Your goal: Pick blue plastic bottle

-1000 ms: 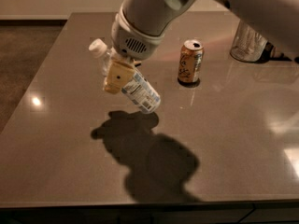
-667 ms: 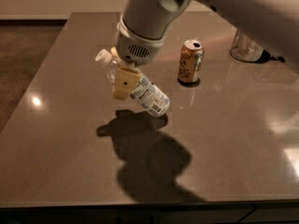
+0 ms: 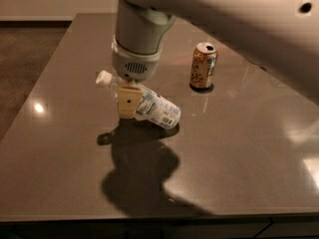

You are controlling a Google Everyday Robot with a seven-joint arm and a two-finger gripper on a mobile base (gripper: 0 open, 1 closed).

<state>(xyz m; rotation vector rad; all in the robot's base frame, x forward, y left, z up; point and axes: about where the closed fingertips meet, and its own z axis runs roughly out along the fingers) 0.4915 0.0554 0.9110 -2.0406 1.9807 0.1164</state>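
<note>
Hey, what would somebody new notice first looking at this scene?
The gripper, left of centre over the grey table, has its jaws opening around the blue plastic bottle, which is tilted, top end up to the left. Behind it to the right stands an orange-brown can, upright and apart.

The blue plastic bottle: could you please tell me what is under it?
Under the blue plastic bottle, tilted between the gripper's opening jaws mid-table, only table and shadow show. The jaws hide its middle; whether its base touches the table is unclear.
</note>
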